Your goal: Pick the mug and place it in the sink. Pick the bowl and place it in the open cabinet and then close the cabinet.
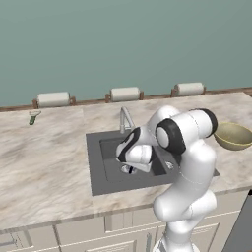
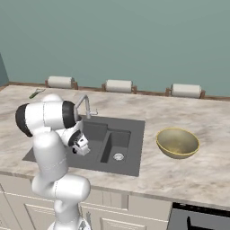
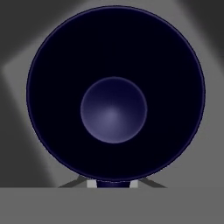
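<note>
The dark navy mug (image 3: 113,109) is seen from straight above in the hand view, its round mouth and bluish bottom facing the camera. My gripper (image 3: 113,183) is shut on the mug's handle. In the base views the gripper (image 1: 129,166) (image 2: 82,147) hangs low inside the large basin of the dark grey sink (image 1: 97,170) (image 2: 134,150), and the hand covers the mug there. The olive-tan bowl (image 1: 233,136) (image 2: 177,143) sits upright on the counter to the right of the sink. The cabinet is out of view.
A chrome faucet (image 1: 124,118) (image 2: 84,104) stands at the sink's back edge, close to my arm. Three pale rolls (image 1: 124,93) line the wall. A small green item (image 1: 33,118) lies far left. A black oven (image 2: 197,219) is below right.
</note>
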Motion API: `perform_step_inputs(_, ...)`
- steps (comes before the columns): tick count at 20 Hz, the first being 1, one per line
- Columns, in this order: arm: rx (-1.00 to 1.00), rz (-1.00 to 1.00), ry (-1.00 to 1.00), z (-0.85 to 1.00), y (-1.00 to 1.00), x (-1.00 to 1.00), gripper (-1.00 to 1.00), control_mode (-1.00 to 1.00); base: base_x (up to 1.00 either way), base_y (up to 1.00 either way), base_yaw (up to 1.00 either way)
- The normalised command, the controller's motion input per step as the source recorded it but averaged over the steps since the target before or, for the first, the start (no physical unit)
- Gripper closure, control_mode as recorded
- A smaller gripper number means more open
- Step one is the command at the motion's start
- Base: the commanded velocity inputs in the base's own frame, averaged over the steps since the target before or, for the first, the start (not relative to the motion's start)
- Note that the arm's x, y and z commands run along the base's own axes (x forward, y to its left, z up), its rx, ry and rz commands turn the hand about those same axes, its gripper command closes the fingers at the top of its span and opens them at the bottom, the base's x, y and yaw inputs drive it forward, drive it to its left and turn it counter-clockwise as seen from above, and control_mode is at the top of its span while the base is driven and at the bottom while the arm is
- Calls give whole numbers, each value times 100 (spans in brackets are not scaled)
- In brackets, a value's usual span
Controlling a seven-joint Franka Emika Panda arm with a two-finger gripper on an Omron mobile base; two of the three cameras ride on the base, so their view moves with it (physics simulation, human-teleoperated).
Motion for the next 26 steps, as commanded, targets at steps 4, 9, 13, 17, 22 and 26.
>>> perform_step_inputs(4,0,0,0,-21,0,18,100,-100,0,0,0)
perform_step_inputs(9,0,0,1,-23,0,23,100,-100,0,0,0)
perform_step_inputs(13,0,0,1,-22,0,25,100,-100,0,0,0)
perform_step_inputs(17,0,0,0,-15,0,29,100,-100,0,0,0)
perform_step_inputs(22,0,0,0,-24,0,26,100,-100,0,0,0)
perform_step_inputs(26,0,0,0,-34,0,18,100,-100,0,0,0)
